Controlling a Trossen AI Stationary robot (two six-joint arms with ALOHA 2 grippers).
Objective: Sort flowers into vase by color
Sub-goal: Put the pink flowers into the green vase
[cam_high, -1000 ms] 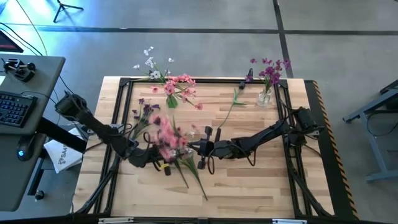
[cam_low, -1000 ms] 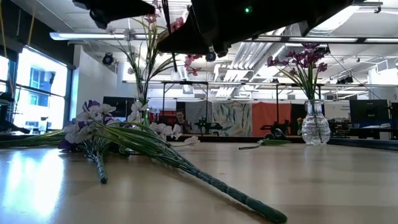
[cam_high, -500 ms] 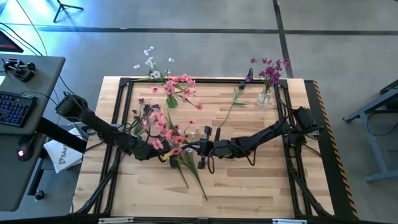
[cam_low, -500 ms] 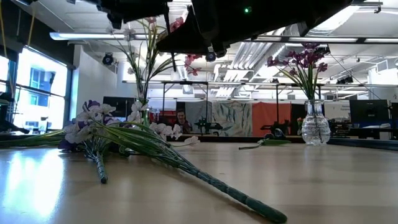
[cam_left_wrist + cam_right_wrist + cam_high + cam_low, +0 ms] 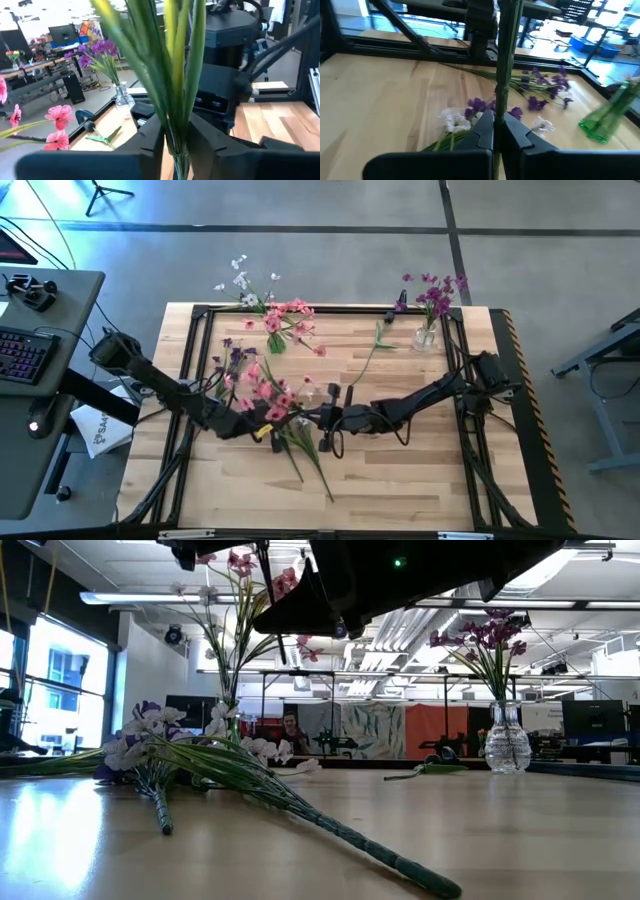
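Note:
A bunch of pink flowers (image 5: 258, 390) hangs in the air over the table's middle left, with both grippers on its green stems. My left gripper (image 5: 262, 428) comes from the left and is shut on the stems (image 5: 175, 135). My right gripper (image 5: 312, 418) comes from the right and is shut on the stem (image 5: 497, 127). More flowers (image 5: 250, 780), purple and white, lie flat on the table below. A green vase (image 5: 275, 342) at the far edge holds pink flowers. A clear vase (image 5: 425, 335) at the far right holds purple ones. My left gripper pinches the bundle of green stems and leaves (image 5: 176, 147) between its two fingers, coming in level from the table's left, across the stems. The bunch is lifted clear of the table. My right gripper pinches one wrapped green stem (image 5: 499, 107) between its two fingers, level from the table's right, fingers across the stem. The stem runs on toward my left arm, clear of the table.
A single green sprig (image 5: 372, 348) lies near the clear vase. White flowers (image 5: 240, 280) stand up beyond the far left edge. A black frame (image 5: 190, 380) runs around the tabletop. A desk with a keyboard (image 5: 20, 350) stands left of the table.
The pink bunch has swung between the grippers: its blossoms, blurred a second ago, have shifted toward the far left and now hold still. In the low view the blossoms show about where they were under the arms. My left hand has rolled slightly; my right arm has kept still.

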